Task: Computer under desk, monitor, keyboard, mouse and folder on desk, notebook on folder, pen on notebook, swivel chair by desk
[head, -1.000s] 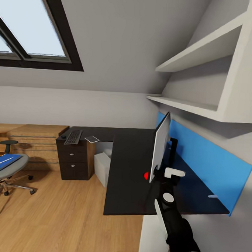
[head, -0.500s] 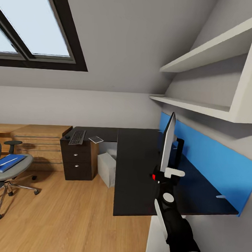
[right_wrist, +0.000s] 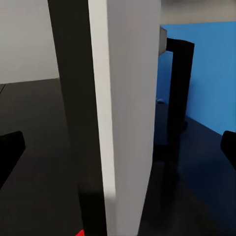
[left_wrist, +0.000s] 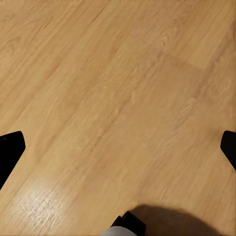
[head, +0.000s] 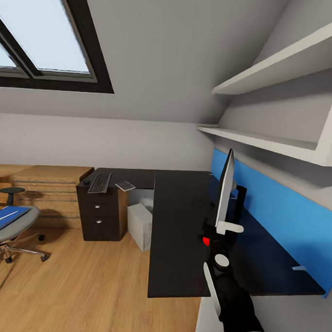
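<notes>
black screen edge-on is what sits right at the right gripper (head: pixel 224 233) now: the monitor (head: pixel 226 188) stands upright on the desk (head: pixel 177 220), seen almost side-on from the head, its slim stand behind it toward the blue back panel (head: pixel 275 210). over the last second the head camera has swung, so the whole room has slid across the picture; beyond that, the monitor has turned from showing a sliver of its pale face to nearly a thin line, which i take as the arm rotating it toward the panel. in the right wrist view the monitor (right_wrist: pixel 110 113) rises between the two dark fingertips (right_wrist: pixel 10 152), which are spread wide at either side; whether they actually press on it i cannot tell.

far beyond the gripper, on the drawer end of the desk, lie the keyboard (head: pixel 100 182) and the notebook (head: pixel 125 185), well apart from the monitor. the computer (head: pixel 140 225) sits under the desk. further off still, the swivel chair (head: pixel 4 225) carries the folder (head: pixel 5 218).

the left gripper (left_wrist: pixel 118 147) hangs over bare wooden floor (left_wrist: pixel 118 98), fingers spread wide with nothing between them.

judging by this, the monitor step is close to done; the keyboard and the rest remain to be gathered beside it.
</notes>
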{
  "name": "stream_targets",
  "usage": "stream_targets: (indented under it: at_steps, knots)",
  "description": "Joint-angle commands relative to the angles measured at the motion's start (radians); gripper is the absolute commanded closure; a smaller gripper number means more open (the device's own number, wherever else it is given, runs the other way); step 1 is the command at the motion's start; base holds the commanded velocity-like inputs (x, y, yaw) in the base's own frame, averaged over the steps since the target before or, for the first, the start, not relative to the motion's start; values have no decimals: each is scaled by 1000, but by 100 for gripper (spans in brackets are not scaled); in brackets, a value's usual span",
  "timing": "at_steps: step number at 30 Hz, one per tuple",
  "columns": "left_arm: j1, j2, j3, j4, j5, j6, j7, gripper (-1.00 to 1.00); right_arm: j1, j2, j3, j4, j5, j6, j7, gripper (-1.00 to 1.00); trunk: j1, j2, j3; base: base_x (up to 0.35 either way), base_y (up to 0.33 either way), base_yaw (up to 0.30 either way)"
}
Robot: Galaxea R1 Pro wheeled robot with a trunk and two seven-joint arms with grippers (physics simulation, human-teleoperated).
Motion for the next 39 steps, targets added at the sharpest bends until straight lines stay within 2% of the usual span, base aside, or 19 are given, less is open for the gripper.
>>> stream_targets:
  at_steps: [1,16,30,39]
  knots:
    - [0,2,-9,-3,5,-2,9,-100,-1,0,1,-1,10,8,-5,-100,0,-1,-1,45,0,0]
    - [0,0,-9,-3,5,-2,8,-100,-1,0,1,-1,10,8,-5,-100,0,-1,-1,91,-9,0]
    - [0,0,-9,-3,7,-1,8,-100,-1,0,1,-1,10,8,-5,-100,0,-1,-1,1,-130,0]
    - [0,0,-10,-3,7,-1,8,-100,-1,0,2,13,11,7,-6,-100,0,-1,-1,0,-274,0]
